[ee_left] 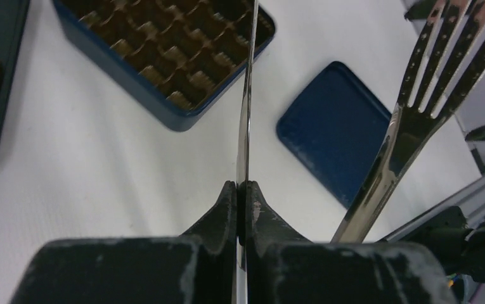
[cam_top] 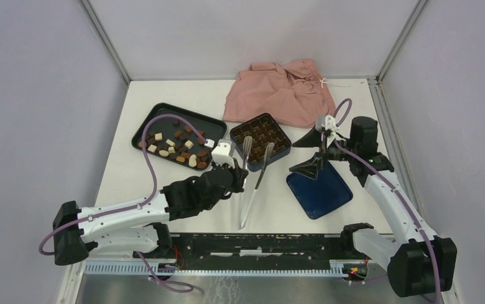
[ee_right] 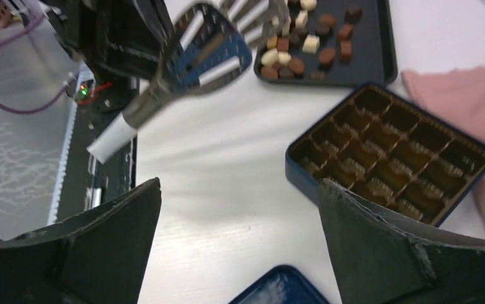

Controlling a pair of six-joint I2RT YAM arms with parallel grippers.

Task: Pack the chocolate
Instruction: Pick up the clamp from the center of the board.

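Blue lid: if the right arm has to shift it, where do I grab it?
Clamp the raised rim of the blue lid, at the edge nearest the open right gripper, coming down with one finger inside and one outside. It seems to lie flat, hollow side up, so only the rim gives purchase.

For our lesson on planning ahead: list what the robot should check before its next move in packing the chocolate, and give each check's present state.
1. Left gripper shut on the tongs: ok.
2. Both tong arms between its fingers: not ok; the fork-like arm sits outside them.
3. Box has free compartments: ok; those in view are empty.
4. Chocolate lies uncovered in the tray: ok.
5. Right gripper open and holding nothing: ok.
6. Lid off the box: ok; it lies on the table beside it.
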